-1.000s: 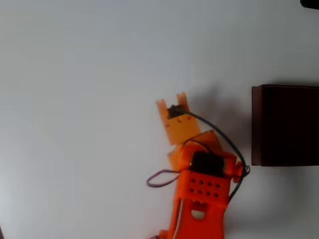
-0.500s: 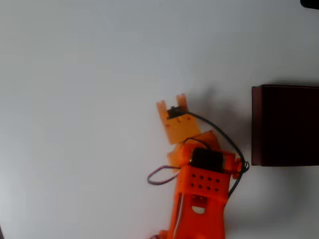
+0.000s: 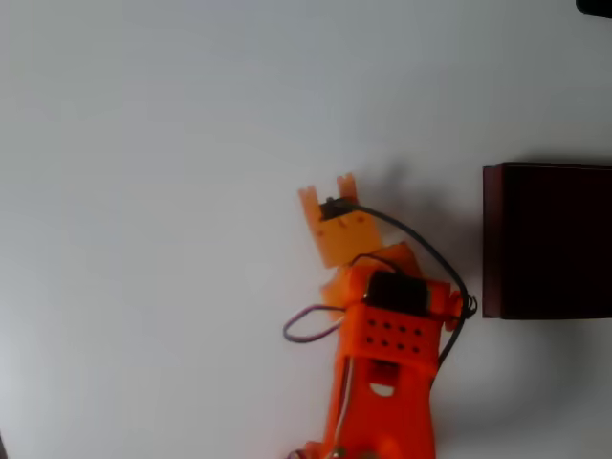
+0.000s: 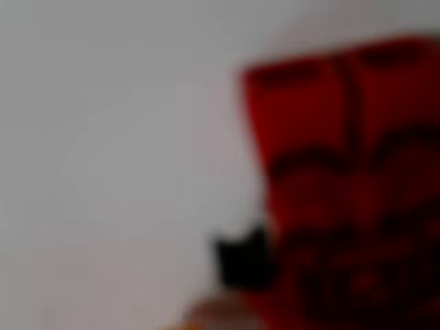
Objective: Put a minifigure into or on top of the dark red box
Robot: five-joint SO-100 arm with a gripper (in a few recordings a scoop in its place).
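I see the minifigure (image 4: pixel 344 192) blurred, filling wrist view's right, long axis vertical, legs up; gripper (image 3: pixel 328 187) center overhead, well left of dark red box (image 3: pixel 547 239); can't tell jaw state.

Blurred red minifigure (image 4: pixel 344 185) close up; dark red box (image 3: pixel 547 241) at right edge.

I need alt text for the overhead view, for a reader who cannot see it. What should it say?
An orange robot arm reaches up from the bottom edge over a white table, its gripper near the middle. A dark red box with a nearly black inside stands apart at the right edge.
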